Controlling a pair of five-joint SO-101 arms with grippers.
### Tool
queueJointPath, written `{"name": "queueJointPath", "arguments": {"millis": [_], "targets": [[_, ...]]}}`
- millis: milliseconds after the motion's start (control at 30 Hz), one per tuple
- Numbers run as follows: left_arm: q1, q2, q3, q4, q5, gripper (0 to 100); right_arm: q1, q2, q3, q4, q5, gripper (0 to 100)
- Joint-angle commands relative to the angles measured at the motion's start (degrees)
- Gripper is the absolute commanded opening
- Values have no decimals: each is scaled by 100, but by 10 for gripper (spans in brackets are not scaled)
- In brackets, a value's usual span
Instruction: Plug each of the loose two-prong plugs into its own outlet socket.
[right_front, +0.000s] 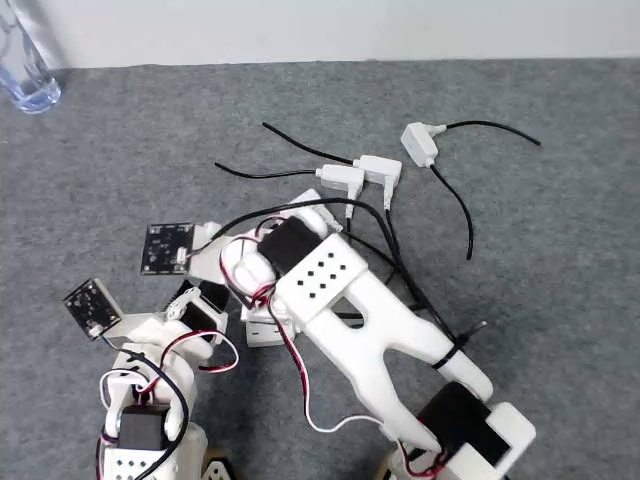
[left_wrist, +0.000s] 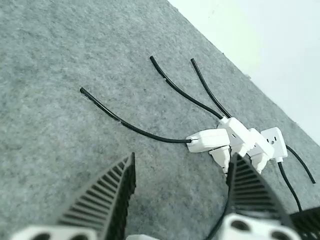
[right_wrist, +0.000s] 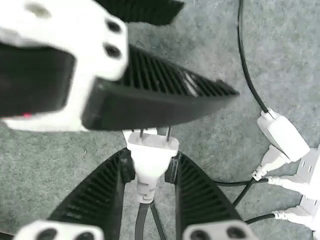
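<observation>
My right gripper (right_wrist: 150, 157) is shut on a white two-prong plug (right_wrist: 150, 155), with its prongs pointing away from the wrist and its black cord trailing back between the fingers. Just past the prongs, a black finger (right_wrist: 160, 97) of my left gripper lies crosswise. My left gripper (left_wrist: 182, 159) is open above bare carpet. Beyond it lies a cluster of white plugs and outlet sockets (left_wrist: 245, 142) with black cords, and one white plug (left_wrist: 207, 141) at its near side. In the high view this cluster (right_front: 360, 177) lies ahead of both arms. Another white piece (right_front: 420, 143) lies apart, farther right.
Grey carpet covers the table (right_front: 560, 260). Black cords (right_front: 455, 205) curl across it around the cluster and under the right arm (right_front: 330, 280). The left arm (right_front: 150, 400) sits close beside it at the front left. A clear bottle (right_front: 28, 80) stands at the back left corner.
</observation>
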Motion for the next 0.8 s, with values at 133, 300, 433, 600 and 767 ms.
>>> {"name": "queueJointPath", "arguments": {"millis": [133,300,433,600,767], "targets": [[26,-35,-40,-158,53,284,-84,-277,-193,-251,-202,8],[0,-35,-40,-158,53,284,-215,-330,-686,136,-220,8],[-9,-35,-40,-158,53,284,-207,-330,-1240,541,-316,8],[9,-53,-40,-18,44,284,-207,-330,-1363,611,-334,8],[9,-53,-40,9,35,284,-207,-338,-1363,567,-334,8]]}}
